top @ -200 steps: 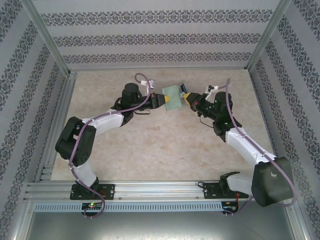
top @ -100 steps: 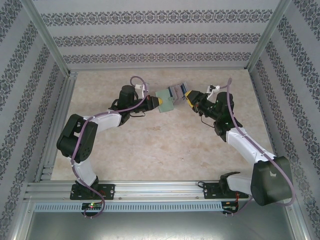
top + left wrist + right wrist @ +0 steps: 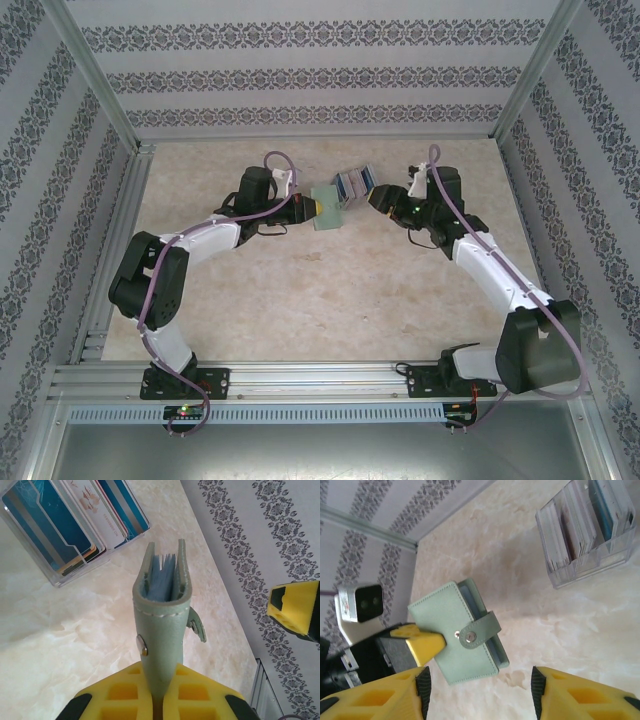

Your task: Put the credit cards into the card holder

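Left gripper (image 3: 308, 205) is clamping the card holder (image 3: 326, 207) by one long side. The jaws are sitting narrow, with both yellow pads pressing the grey-green panels together. In the left wrist view the card holder (image 3: 160, 625) is standing edge-on out of the left gripper (image 3: 159, 692), with its panels gaping slightly at the far end. Blue edges are showing between them (can't tell whether those are cards or pockets).

Its strap (image 3: 479, 629) is lying across the cover with a metal snap showing; I can't tell if it is fastened. The holder is looking lifted off the table (image 3: 330, 290), judging by the soft shadow under it in the right wrist view.

Right gripper (image 3: 377, 197) is sitting wide and empty just right of the holder, not touching it. From its own camera, the right gripper (image 3: 479, 692) is pointing at the card holder (image 3: 457, 632), with bare tabletop between the jaws.

The credit cards (image 3: 351, 184) are standing upright, bundled in a clear plastic tray (image 3: 362, 176) on the table. The tray is just beyond the holder, between the two grippers and slightly farther back. The cards (image 3: 55, 525) are showing blue, white and pinkish faces through the tray wall (image 3: 55, 580). The tray (image 3: 560, 575) is sitting apart from the holder, and neither gripper is touching the cards (image 3: 580, 525).
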